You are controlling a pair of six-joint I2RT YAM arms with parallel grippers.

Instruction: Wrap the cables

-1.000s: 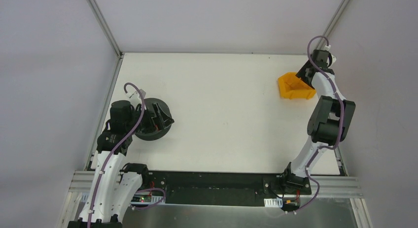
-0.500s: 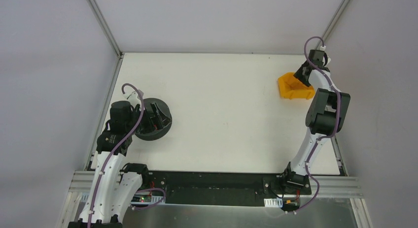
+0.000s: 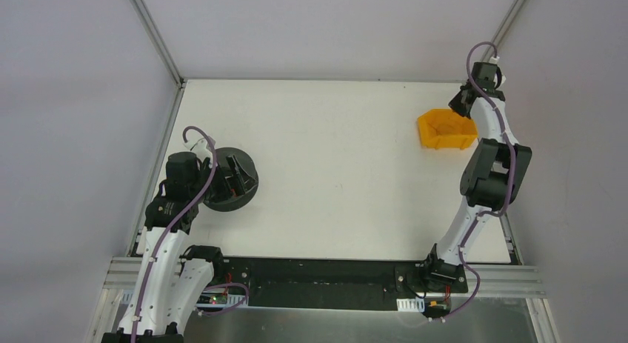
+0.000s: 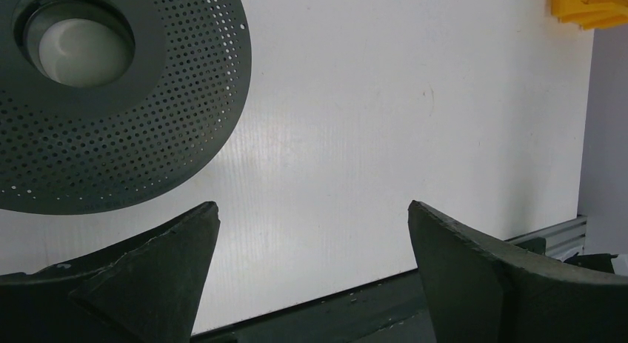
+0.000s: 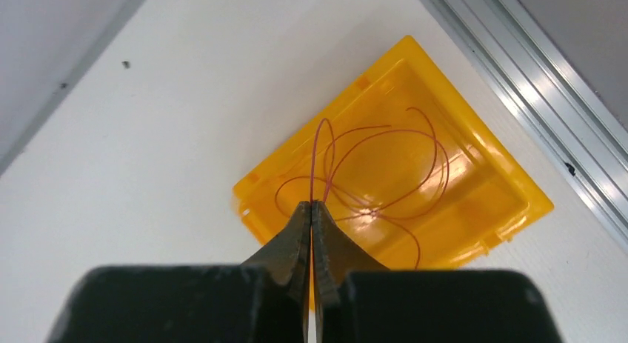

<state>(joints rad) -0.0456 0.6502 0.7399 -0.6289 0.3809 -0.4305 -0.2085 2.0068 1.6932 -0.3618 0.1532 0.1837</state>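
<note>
Two fingers [image 5: 292, 243] of the right gripper [image 5: 311, 210] are pressed flat together. In the wrist view a hair-thin reddish strand of the cables [image 5: 314, 161] runs straight into the pinch, so I judge it is grasping the wire, though the contact is too fine to see for sure. From the tips the strand leads into a loose tangle of loops lying inside the yellow bin [image 5: 511, 191], which sits on the white table [image 3: 333, 158] at its far right, below the gripper. The tangle has no single long axis; its loops spread across the bin floor. Well apart, at the table's left side, the left gripper [image 4: 312, 210] hangs with its jaws spread wide and nothing between them, just beside the black perforated spool [image 4: 170, 98]. The relation that matters: the wire lies under the right arm, while the spool lies across the table to the left, next to the left arm. The coming move likely calls for lifting the strand clear of the bin wall and carrying it leftward toward the spool, gently, since the loops may snag or slip from so slim a hold
</note>
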